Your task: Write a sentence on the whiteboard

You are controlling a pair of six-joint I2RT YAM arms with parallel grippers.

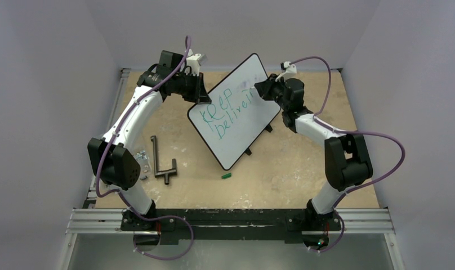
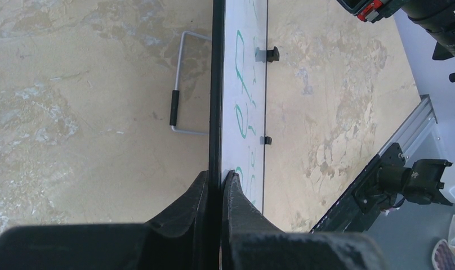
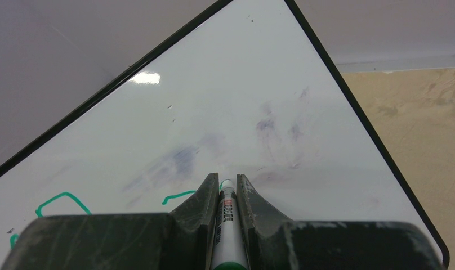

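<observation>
Two holds govern this stroke: my left gripper (image 2: 215,181) pinches the edge of the glossy white, black-framed whiteboard (image 1: 239,126) standing tilted between both arms, so my right gripper (image 3: 221,183), clamped on the white-barrelled green marker (image 3: 228,225), should press lightly while extending the green handwritten sentence (image 1: 228,107).

The whiteboard (image 1: 236,138) (image 2: 231,84) (image 3: 214,112) is a glossy white rectangle with rounded corners, a thin black frame and small black stand feet. It stands raised on its long lower edge, leaning back and set diagonally in the overhead view. The sentence (image 1: 228,115) (image 2: 243,107) (image 3: 62,199) runs in green handwritten marker along two slanted lines on the board's left part, reading roughly "Keep" above "believi". The rest of the surface shows only faint purplish smudges and a glare spot.
</observation>
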